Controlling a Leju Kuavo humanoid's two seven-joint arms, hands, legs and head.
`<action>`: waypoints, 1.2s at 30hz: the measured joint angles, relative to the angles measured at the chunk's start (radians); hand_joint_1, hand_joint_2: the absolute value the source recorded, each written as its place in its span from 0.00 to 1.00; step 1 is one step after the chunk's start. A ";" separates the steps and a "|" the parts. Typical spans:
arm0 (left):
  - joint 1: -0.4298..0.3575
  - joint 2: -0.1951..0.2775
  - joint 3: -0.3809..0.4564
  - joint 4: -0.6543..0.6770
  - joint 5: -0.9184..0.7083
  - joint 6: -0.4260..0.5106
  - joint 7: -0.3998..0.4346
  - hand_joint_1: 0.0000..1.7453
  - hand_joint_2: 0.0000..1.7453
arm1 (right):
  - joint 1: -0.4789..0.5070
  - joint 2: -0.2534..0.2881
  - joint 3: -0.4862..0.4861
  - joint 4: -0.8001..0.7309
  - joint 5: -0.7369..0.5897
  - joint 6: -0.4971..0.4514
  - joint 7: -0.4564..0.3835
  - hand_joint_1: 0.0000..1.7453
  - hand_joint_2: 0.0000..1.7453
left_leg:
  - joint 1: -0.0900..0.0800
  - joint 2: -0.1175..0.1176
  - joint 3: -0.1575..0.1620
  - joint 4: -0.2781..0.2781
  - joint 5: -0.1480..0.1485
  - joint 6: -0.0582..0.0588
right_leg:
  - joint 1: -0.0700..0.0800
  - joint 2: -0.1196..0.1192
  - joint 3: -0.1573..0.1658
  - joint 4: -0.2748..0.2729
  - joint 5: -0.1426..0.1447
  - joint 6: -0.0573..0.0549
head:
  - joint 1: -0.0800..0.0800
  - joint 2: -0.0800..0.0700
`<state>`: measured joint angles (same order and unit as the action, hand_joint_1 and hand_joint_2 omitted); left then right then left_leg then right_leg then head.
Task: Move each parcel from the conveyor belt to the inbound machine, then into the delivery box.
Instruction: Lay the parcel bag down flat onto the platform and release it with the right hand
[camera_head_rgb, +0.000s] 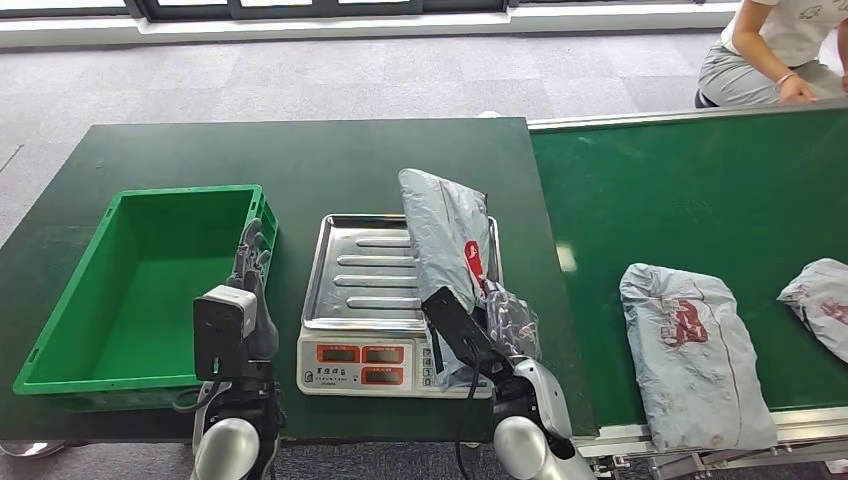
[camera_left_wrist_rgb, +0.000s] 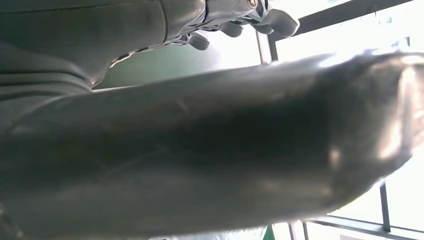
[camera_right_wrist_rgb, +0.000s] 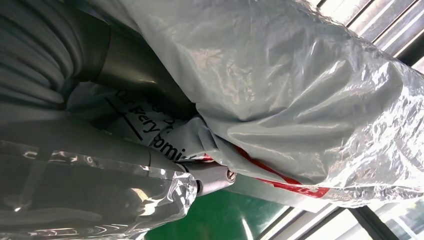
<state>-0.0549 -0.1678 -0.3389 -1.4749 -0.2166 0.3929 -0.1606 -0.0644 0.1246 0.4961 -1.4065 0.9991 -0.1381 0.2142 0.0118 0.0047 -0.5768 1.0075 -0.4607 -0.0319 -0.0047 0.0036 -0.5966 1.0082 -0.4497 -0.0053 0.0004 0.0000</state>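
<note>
My right hand (camera_head_rgb: 503, 325) grips a grey plastic parcel (camera_head_rgb: 448, 240) with red print and holds it tilted over the right side of the scale's steel tray (camera_head_rgb: 360, 270). In the right wrist view the parcel (camera_right_wrist_rgb: 280, 85) wraps over my fingers (camera_right_wrist_rgb: 210, 177). My left hand (camera_head_rgb: 252, 270) hovers with fingers apart and nothing in it, by the right wall of the green delivery box (camera_head_rgb: 130, 290). The left wrist view has my thumb across it and fingertips (camera_left_wrist_rgb: 235, 20) beyond. Two more grey parcels lie on the green conveyor belt (camera_head_rgb: 700, 190): one (camera_head_rgb: 690, 350) near its front, one (camera_head_rgb: 822, 305) at the right edge.
The scale (camera_head_rgb: 365, 365) with red displays stands on the dark green table (camera_head_rgb: 300, 150) between box and conveyor. A person (camera_head_rgb: 780, 50) crouches beyond the conveyor's far right corner. Grey carpet lies beyond the table.
</note>
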 joint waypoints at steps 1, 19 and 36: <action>0.000 0.000 -0.001 -0.002 -0.008 0.000 0.002 0.00 0.00 | 0.002 0.000 -0.004 0.000 -0.002 0.001 -0.002 1.00 1.00 | 0.000 0.000 0.000 0.000 0.000 0.000 | 0.000 0.000 0.000 0.000 0.000 0.000 | 0.000 0.000; -0.018 -0.031 -0.024 -0.020 -0.044 0.000 -0.017 0.00 0.00 | -0.107 0.051 -0.057 0.139 -0.004 -0.211 -0.204 1.00 1.00 | 0.000 0.001 -0.001 0.000 0.001 0.001 | 0.000 0.000 0.000 0.000 0.001 0.000 | 0.000 0.000; -0.056 -0.054 -0.044 0.024 -0.017 -0.011 -0.029 0.00 0.00 | -0.194 0.115 -0.043 0.348 -0.058 -0.198 -0.284 1.00 1.00 | -0.001 0.000 -0.002 0.000 0.001 0.001 | 0.000 0.000 -0.001 0.000 0.001 0.000 | 0.000 0.000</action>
<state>-0.1110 -0.2222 -0.3830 -1.4509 -0.2334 0.3821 -0.1892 -0.2582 0.2397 0.4527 -1.0580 0.9406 -0.3358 -0.0699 0.0112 0.0045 -0.5790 1.0076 -0.4596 -0.0312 -0.0051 0.0035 -0.5981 1.0083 -0.4489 -0.0051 0.0004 0.0000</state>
